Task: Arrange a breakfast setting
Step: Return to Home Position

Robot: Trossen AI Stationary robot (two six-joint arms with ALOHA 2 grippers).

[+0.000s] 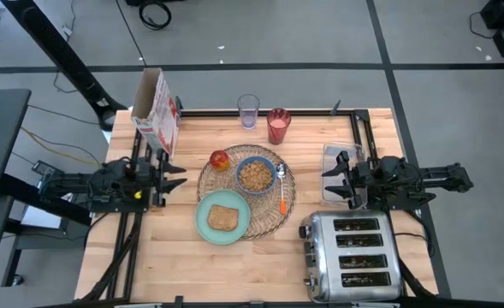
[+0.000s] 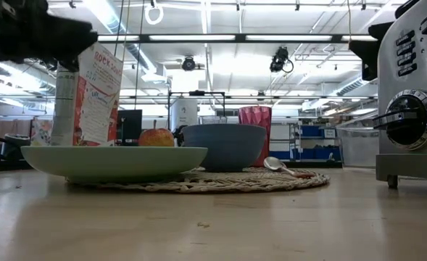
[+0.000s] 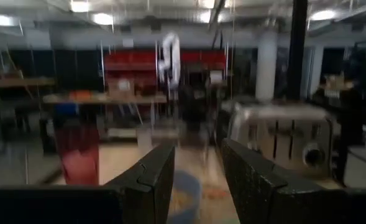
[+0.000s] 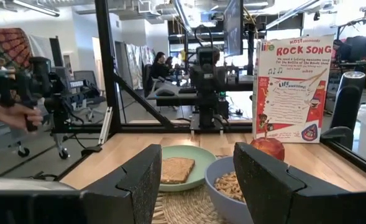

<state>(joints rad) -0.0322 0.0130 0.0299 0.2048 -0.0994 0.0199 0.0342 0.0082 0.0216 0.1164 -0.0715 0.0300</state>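
Wooden worktop (image 1: 174, 265) fills the high view, with one dark arm lying level along each side. The left tool (image 1: 179, 176) hangs just left of the setting, fingers apart and empty. The right tool (image 1: 327, 184) faces it from the right, fingers likewise spread around nothing. A chrome toaster (image 1: 352, 255) stands at the near right corner and a cereal box (image 1: 156, 111) at the far left. At the centre lies the round wicker placemat (image 1: 267, 216). The mint-green plate (image 1: 204, 210) overlaps its near-left edge and carries the toast slice (image 1: 222, 218). The blue bowl (image 1: 238, 174), seemingly filled with cereal, sits mid-mat. The apple (image 1: 220, 159) rests just to the bowl's left and the orange-handled spoon (image 1: 281, 192) to its right. The glass of pink drink (image 1: 278, 126) stands just beyond the mat.
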